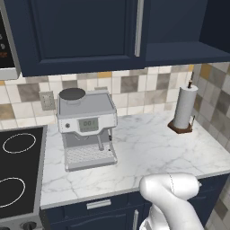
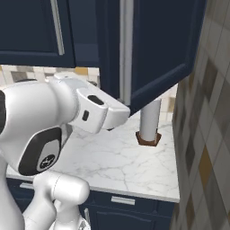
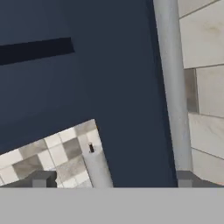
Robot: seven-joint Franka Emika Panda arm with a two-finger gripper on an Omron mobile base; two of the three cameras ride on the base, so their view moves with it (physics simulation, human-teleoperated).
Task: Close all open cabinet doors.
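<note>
Left base view: closed cabinet door (image 1: 85,31), dark navy, mounted above the counter (image 1: 148,148); slim silver handle (image 1: 139,27) along its right edge. To its right the cabinet stood open, top of the bottom shelf exposed. On the marble counter: silver espresso machine (image 1: 86,128) at left, paper towel roll (image 1: 184,108) upright on a brown base near the right wall. Black cooktop (image 1: 18,170) at far left; navy drawer fronts (image 1: 99,205) below the counter edge.

Right base view: open cabinet door (image 2: 157,49) swung out toward the camera, outer face showing, its lower edge above the paper towel roll. White arm (image 2: 67,117) reached up to the door's lower left corner. Closed door with bar handle at upper left.

Hand view: claw (image 3: 112,180) faced the navy door panel at close range, with a grey vertical bar (image 3: 173,87) along the right. Fingertips (image 3: 39,179) stood wide apart, pinching nothing.
</note>
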